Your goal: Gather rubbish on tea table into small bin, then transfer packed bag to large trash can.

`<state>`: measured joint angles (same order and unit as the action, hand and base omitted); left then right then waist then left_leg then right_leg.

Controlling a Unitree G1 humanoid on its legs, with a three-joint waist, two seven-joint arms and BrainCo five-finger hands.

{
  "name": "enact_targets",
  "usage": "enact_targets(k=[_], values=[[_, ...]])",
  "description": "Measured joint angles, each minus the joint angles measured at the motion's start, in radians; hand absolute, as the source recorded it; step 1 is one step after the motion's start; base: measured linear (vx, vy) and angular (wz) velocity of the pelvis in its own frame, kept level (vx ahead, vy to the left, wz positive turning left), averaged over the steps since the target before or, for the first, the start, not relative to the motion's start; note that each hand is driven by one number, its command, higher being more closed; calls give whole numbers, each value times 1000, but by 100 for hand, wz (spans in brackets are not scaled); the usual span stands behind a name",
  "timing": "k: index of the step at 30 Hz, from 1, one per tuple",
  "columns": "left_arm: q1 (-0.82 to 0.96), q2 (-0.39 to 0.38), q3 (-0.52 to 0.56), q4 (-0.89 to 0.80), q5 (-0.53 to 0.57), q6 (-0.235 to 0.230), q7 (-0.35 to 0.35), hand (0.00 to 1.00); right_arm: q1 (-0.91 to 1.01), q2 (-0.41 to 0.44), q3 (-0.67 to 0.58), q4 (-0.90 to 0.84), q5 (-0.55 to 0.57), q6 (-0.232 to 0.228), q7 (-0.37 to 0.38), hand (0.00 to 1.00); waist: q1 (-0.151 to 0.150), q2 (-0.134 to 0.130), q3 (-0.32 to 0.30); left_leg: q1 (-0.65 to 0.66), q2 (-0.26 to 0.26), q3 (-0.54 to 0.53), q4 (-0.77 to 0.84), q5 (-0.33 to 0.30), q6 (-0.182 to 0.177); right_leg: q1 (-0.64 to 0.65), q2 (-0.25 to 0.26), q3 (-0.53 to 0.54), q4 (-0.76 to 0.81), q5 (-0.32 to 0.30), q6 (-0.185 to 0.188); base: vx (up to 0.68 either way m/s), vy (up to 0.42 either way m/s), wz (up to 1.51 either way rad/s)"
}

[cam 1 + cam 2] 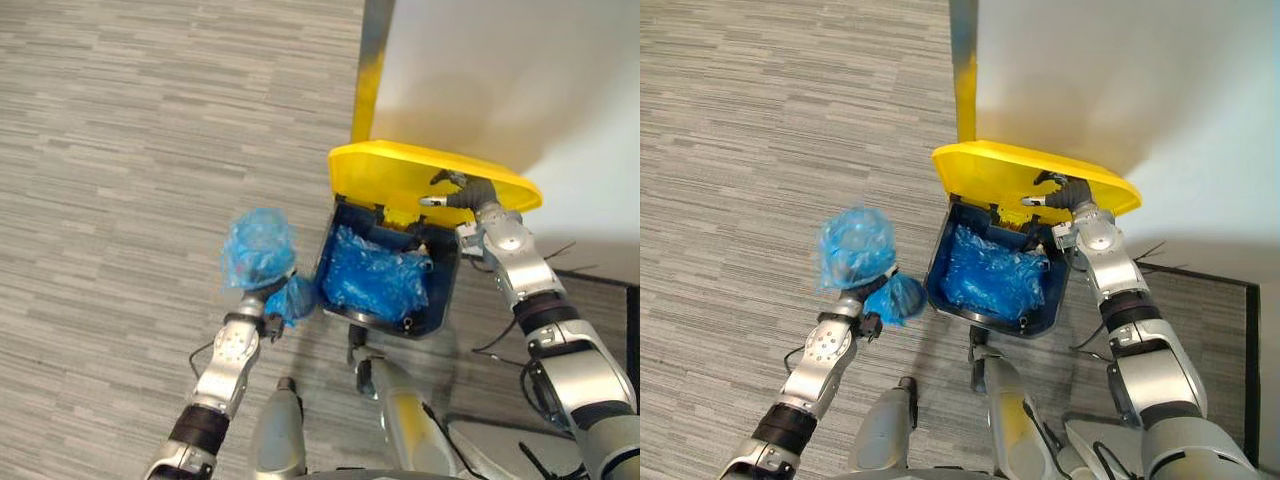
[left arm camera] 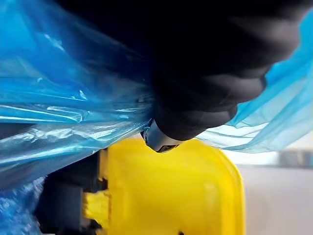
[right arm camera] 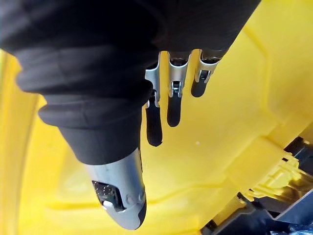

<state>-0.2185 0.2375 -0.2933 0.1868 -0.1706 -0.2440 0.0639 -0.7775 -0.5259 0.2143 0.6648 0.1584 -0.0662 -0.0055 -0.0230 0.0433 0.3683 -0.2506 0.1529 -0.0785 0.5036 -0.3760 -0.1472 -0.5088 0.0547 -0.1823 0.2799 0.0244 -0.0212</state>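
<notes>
My left hand [image 1: 262,308] is shut on the gathered neck of a packed blue plastic bag [image 1: 258,248], held up just left of the large trash can. The bag's blue film [image 2: 58,107] bunches against my left hand's dark cover [image 2: 205,73]. The can has a dark blue body [image 1: 440,300], a blue liner [image 1: 375,275] inside, and a yellow lid [image 1: 400,180] standing open. My right hand [image 1: 465,192] rests straight fingers [image 3: 175,105] flat against the underside of the lid [image 3: 230,127], holding it up.
A white wall [image 1: 500,70] rises directly behind the can, with a metal edge strip [image 1: 372,60] at its corner. Grey wood-grain floor [image 1: 120,150] spreads to the left. A dark frame [image 1: 632,330] stands at the lower right.
</notes>
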Motion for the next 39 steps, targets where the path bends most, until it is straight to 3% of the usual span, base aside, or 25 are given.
enact_targets(k=[9, 15, 16, 22, 31, 36, 39], values=[[-254, -33, -127, -8, -64, -34, 10, 100, -91, -27, 69, 20, -5, -6, 9, 0, -29, 0, 79, -22, -28, 64, 10, -8, 16, -30, -4, 71, -27, 47, 9, -40, 45, -20], [-489, -105, -155, 388, -46, -11, 59, 100, -209, 1, 182, 20, -16, -5, 8, 0, -42, 1, 108, -87, -30, 134, 36, -18, 34, -118, 6, 136, -34, 84, 0, 29, 34, -32], [-525, -121, -155, 469, -24, 5, 72, 0, -231, 20, 195, 20, -29, -5, 7, 0, -45, 0, 108, -104, -30, 149, 40, -20, 37, -142, 9, 149, -30, 88, 3, 51, 27, -29], [-612, -219, -127, 710, 80, 82, 67, 0, -308, 108, 230, 5, -51, -2, -5, 0, -47, 2, 111, -173, -12, 183, 89, -51, 39, -223, 30, 172, -5, 88, 3, 79, 13, -22], [-598, -255, -57, 702, 240, 105, 67, 0, -325, 170, 225, -158, -50, -1, -43, 0, -42, 1, 111, -206, -1, 215, 137, -78, 53, -254, 33, 185, 20, 88, 4, 32, 18, -9], [-495, -256, -16, 619, 282, 109, 85, 0, -189, 226, 139, -285, -61, -2, -86, 0, -34, -1, 110, -170, 2, 195, 166, -81, 55, -199, 16, 151, 34, 85, 7, 0, 22, 20], [-432, -251, 7, 583, 300, 104, 106, 0, -72, 262, 105, -298, -90, -6, -101, 0, -14, -3, 109, -114, -9, 175, 184, -81, 56, -125, 1, 135, 40, 83, 9, -74, 27, 25]])
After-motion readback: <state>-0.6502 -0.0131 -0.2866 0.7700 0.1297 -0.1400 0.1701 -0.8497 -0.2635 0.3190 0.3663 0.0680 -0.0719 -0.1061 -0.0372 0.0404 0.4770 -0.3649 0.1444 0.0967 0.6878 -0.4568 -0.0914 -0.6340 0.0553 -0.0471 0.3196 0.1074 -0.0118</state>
